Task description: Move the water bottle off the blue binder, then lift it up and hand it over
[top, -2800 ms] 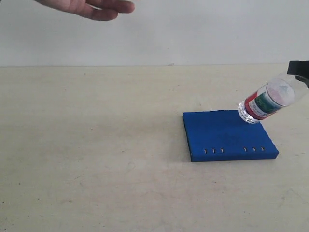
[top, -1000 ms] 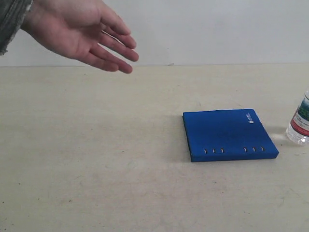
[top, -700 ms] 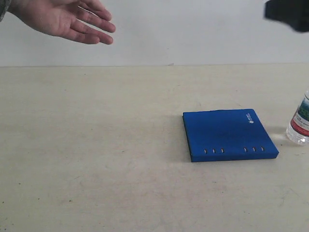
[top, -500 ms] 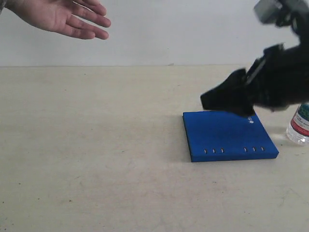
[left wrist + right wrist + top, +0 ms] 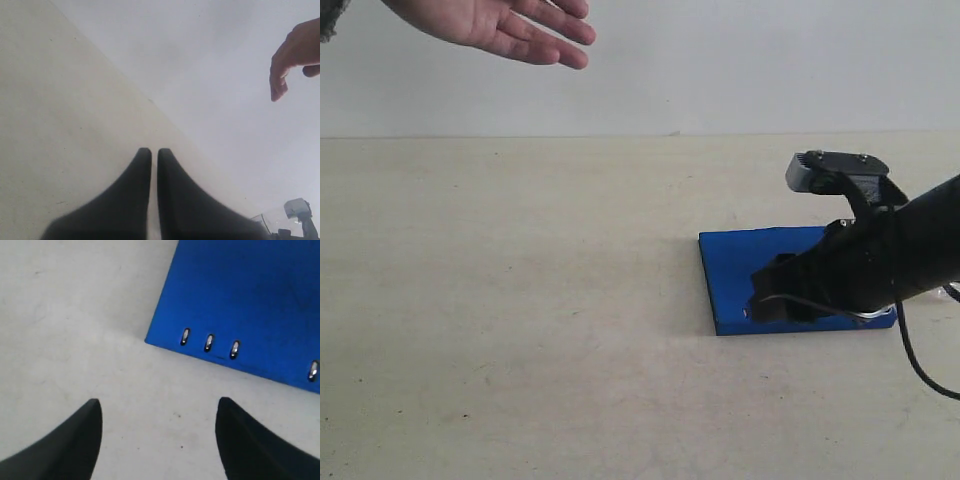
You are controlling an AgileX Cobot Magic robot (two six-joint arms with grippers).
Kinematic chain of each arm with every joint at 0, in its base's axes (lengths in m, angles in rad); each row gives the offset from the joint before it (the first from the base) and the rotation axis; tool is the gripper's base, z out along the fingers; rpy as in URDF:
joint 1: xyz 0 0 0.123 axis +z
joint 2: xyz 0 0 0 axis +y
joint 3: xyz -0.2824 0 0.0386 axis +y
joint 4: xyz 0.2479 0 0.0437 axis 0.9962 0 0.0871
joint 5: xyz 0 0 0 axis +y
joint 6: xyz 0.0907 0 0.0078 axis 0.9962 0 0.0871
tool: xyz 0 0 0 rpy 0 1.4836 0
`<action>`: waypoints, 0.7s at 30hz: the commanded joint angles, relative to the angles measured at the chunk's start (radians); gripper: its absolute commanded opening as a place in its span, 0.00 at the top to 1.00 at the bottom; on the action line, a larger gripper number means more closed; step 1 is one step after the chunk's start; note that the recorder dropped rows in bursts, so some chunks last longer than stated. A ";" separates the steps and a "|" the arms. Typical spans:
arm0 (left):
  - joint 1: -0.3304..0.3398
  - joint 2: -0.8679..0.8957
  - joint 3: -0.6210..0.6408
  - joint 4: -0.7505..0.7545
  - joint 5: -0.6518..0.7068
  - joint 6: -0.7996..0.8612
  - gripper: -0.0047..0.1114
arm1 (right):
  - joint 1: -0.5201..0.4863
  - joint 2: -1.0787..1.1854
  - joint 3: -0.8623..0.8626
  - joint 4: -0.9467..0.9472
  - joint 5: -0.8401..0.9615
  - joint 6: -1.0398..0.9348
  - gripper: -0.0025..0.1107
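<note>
The blue binder point(image 5: 750, 255) lies flat on the table, right of centre, with its row of small holes point(image 5: 209, 342) along the near edge. My right gripper point(image 5: 767, 300) hangs low at that near edge, open and empty. In the right wrist view its two fingers frame bare table just in front of the blue binder point(image 5: 250, 295), with the right gripper point(image 5: 159, 412) holding nothing. The water bottle is hidden behind the right arm point(image 5: 890, 265). My left gripper point(image 5: 154, 152) is shut on nothing above bare table and does not appear in the exterior view.
A person's open hand point(image 5: 510, 20) is held out above the far left of the table; the same hand point(image 5: 295, 55) shows in the left wrist view. A pale wall point(image 5: 720, 60) stands behind the beige table point(image 5: 520, 300).
The right arm has swung down and left over the binder's near edge, covering the bottle that stood on the table right of the binder. The hand has shifted slightly right.
</note>
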 commanded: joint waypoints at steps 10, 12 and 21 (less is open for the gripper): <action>-0.006 -0.003 0.000 -0.077 0.111 0.005 0.92 | 0.000 0.168 -0.206 -0.051 -0.171 -0.028 0.47; -0.006 -0.003 0.000 -0.074 0.197 0.080 0.92 | 0.000 0.243 -0.307 -0.054 -0.125 -0.028 0.47; -0.006 0.273 0.000 -0.226 0.214 0.414 0.92 | 0.000 0.514 -0.634 -0.068 -0.130 0.067 0.47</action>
